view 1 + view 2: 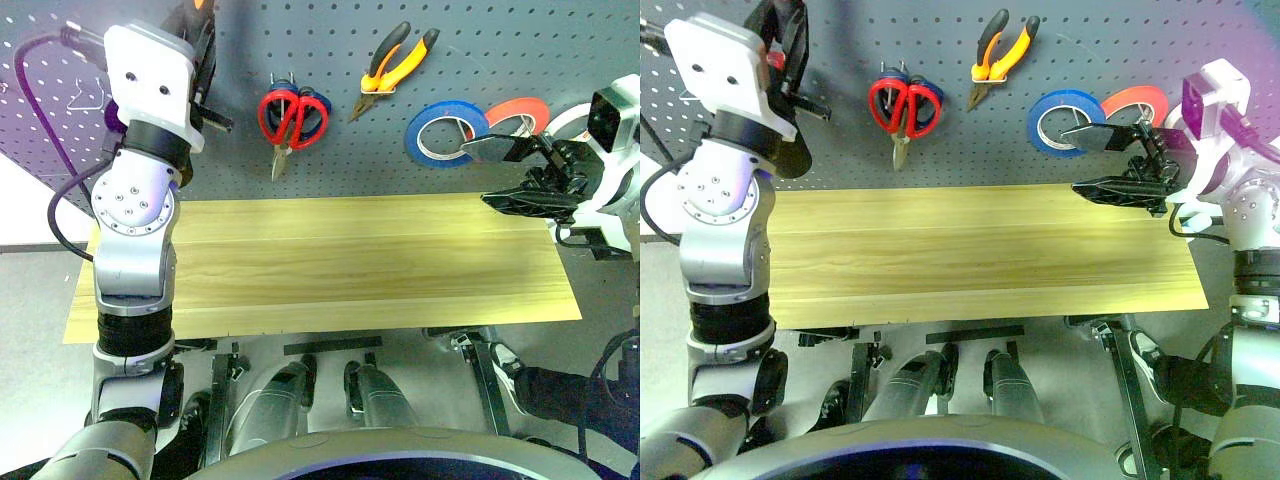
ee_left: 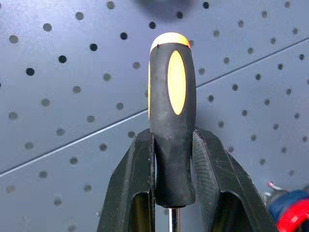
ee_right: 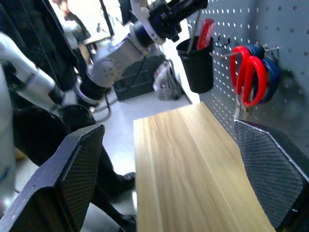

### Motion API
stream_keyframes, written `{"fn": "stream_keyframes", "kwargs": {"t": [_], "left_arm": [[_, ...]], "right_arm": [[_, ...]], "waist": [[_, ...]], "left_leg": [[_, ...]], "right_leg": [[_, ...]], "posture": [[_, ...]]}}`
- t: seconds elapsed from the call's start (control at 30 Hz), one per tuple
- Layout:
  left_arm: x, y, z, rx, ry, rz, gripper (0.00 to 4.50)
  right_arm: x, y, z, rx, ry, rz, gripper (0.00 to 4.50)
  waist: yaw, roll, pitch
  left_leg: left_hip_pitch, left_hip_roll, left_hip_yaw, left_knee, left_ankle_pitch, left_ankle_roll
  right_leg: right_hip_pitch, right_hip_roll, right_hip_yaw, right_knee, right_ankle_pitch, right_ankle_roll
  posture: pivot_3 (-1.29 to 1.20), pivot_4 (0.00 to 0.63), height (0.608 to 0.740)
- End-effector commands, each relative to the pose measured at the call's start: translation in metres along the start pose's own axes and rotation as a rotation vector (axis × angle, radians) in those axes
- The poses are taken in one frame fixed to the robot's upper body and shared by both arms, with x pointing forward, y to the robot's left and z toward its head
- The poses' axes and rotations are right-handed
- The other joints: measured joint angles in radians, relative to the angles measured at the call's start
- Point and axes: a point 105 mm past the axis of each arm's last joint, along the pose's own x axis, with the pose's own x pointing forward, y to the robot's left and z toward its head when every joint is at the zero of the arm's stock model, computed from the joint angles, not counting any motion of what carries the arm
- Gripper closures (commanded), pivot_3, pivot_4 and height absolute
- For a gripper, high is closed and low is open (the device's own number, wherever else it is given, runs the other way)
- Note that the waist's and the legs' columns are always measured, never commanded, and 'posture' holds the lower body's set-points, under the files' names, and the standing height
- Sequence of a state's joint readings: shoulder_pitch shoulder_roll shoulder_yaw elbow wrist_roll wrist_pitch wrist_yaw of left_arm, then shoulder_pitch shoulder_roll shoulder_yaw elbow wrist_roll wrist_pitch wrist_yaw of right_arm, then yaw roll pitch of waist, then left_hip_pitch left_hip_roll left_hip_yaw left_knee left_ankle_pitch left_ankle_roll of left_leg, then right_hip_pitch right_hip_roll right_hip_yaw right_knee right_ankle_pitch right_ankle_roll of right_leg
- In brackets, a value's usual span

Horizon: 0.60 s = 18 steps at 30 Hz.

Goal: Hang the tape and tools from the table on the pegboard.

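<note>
**Screwdriver up at the board, last tool to stow**

The left gripper [image 2: 173, 164] is clamped on the screwdriver [image 2: 172, 111], handle-end up. Its holder is probably the black cup [image 3: 199, 63]; keep the shaft plumb over it. Scissors [image 1: 290, 118] and pliers [image 1: 395, 68] hang clear. The table [image 1: 330, 260] lies bare. The right gripper [image 1: 520, 175] idles wide open, empty.

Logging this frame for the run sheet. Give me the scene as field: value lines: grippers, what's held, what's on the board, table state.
left gripper: shut on the screwdriver, raised in front of the pegboard
right gripper: open, holding nothing, at the table's right end
red-handled scissors: hanging on the pegboard, blue-handled scissors behind them
pliers: hanging on the pegboard
blue roll: on the pegboard
red-orange roll: on the pegboard, beside the blue roll
black cup: mounted on the pegboard
table: no tools left on it
</note>
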<state>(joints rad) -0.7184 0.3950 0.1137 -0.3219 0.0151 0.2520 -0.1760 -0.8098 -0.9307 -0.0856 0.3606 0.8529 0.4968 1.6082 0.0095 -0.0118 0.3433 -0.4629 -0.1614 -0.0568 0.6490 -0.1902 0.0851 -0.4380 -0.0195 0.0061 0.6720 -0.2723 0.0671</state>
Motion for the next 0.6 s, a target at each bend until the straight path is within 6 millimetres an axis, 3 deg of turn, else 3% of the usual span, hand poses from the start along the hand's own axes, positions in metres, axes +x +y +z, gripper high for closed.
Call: {"fn": "stream_keyframes", "kwargs": {"t": [0.03,0.3,0.6], "left_arm": [[0.005,0.012,0.023,0.028,-0.084,0.027,3.80],[0.013,0.029,0.033,0.045,-0.107,0.060,3.80],[0.015,0.033,0.035,0.061,-0.118,0.062,3.80]], "right_arm": [[-0.008,0.002,0.020,-0.063,-0.056,-0.013,0.00],[-0.020,0.002,0.028,-0.092,-0.087,-0.060,0.00],[-0.018,0.004,0.026,-0.090,-0.080,-0.050,0.00]], "waist": [[0.003,0.000,0.000],[0.004,0.000,0.000],[0.003,0.000,0.000]], "left_leg": [[0.000,0.000,0.000,0.000,0.000,0.000],[0.000,0.000,0.000,0.001,0.000,0.000],[0.000,0.000,0.000,0.002,0.000,0.000]], "right_leg": [[0.000,0.000,0.000,0.000,0.000,0.000],[0.001,0.000,-0.001,0.000,0.000,0.001],[0.001,0.000,-0.001,0.000,0.001,0.001]], "posture": [[-0.04,0.278,0.740],[-0.04,0.275,0.740],[-0.04,0.277,0.740]]}}
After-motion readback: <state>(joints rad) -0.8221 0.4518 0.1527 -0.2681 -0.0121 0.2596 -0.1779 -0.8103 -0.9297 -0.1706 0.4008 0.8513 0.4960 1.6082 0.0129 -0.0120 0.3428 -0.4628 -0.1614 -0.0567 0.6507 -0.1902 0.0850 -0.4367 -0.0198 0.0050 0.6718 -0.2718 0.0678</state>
